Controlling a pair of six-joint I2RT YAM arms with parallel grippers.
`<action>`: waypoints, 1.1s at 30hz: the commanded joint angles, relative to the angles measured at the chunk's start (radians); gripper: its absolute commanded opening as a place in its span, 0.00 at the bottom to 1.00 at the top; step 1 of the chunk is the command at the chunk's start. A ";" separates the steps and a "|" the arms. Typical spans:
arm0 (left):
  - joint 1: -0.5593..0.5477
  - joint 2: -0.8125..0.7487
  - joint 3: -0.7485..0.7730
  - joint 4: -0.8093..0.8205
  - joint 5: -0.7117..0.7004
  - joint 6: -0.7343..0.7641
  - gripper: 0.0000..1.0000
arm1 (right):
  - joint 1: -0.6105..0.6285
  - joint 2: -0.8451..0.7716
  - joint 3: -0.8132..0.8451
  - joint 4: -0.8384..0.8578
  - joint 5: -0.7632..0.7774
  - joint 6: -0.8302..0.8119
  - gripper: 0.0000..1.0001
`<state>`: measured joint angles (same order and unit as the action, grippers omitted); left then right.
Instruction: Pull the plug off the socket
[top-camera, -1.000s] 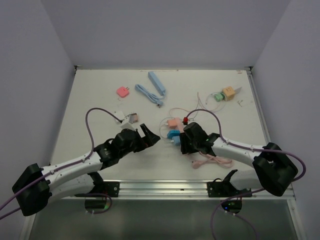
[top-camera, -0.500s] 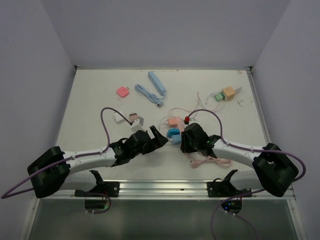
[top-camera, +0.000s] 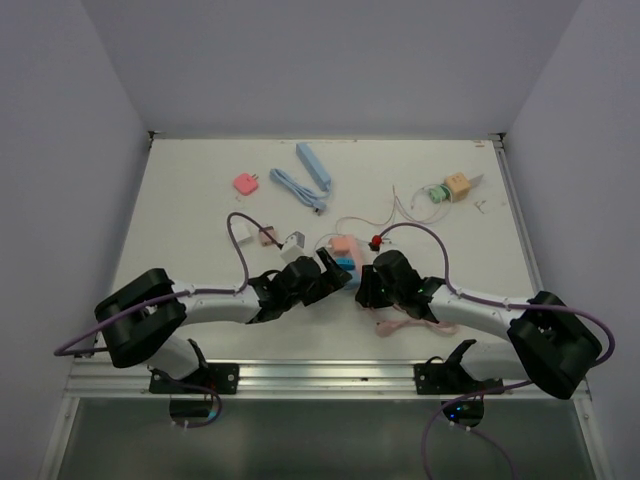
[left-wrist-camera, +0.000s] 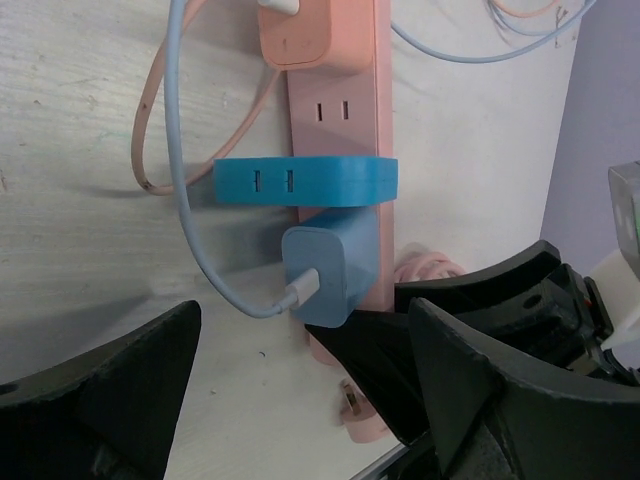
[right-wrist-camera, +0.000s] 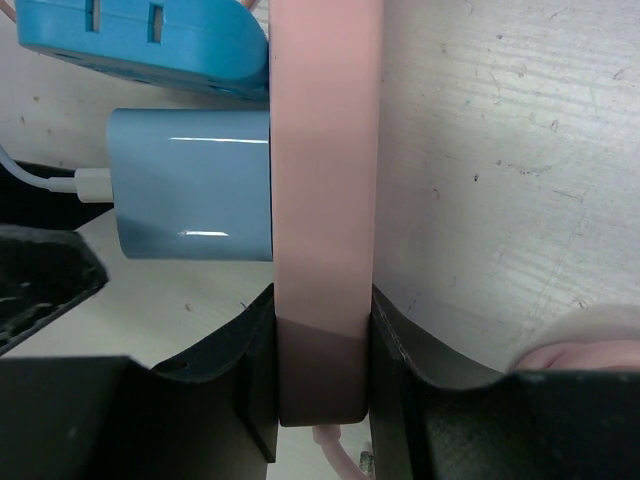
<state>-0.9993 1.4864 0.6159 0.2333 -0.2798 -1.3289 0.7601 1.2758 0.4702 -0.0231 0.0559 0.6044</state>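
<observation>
The light blue plug (left-wrist-camera: 330, 275) is sitting in the pink socket strip (left-wrist-camera: 335, 120), at the strip's end nearest the arms, and its pale cable (left-wrist-camera: 172, 120) is looping away from its outer face. Just beside it on the strip a darker blue adapter (left-wrist-camera: 305, 182) is plugged in, and beyond that a pink plug block (left-wrist-camera: 297, 35) is sitting past an empty outlet. The strip is lying around the middle of the worktop (top-camera: 200, 220), roughly midway between its left and right edges. The left pincer (left-wrist-camera: 305, 320) is standing wide, with one finger (left-wrist-camera: 120, 390) on either side of the plug and a gap showing on each side, so it is holding nothing. The right pincer (right-wrist-camera: 322, 330) is clamping the strip's near end, its fingers (right-wrist-camera: 405, 345) pressing against the two long faces just below the plug. Toward the far edge a long light blue bar (top-camera: 313, 165) and a small pink adapter (top-camera: 244, 183) are lying apart from the strip, and near the far right corner an orange cube (top-camera: 458, 184) is resting.
</observation>
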 joint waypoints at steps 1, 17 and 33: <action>-0.007 0.044 0.048 0.070 -0.036 -0.043 0.88 | 0.004 -0.004 -0.015 0.092 -0.040 0.028 0.00; -0.007 0.175 0.104 0.150 -0.062 -0.058 0.60 | 0.004 0.014 -0.027 0.124 -0.051 0.040 0.00; -0.007 0.118 -0.079 0.432 -0.061 -0.108 0.03 | -0.039 0.051 -0.034 0.118 -0.093 0.089 0.00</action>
<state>-1.0016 1.6405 0.5694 0.5335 -0.3191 -1.4307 0.7460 1.3014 0.4496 0.0669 -0.0154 0.6590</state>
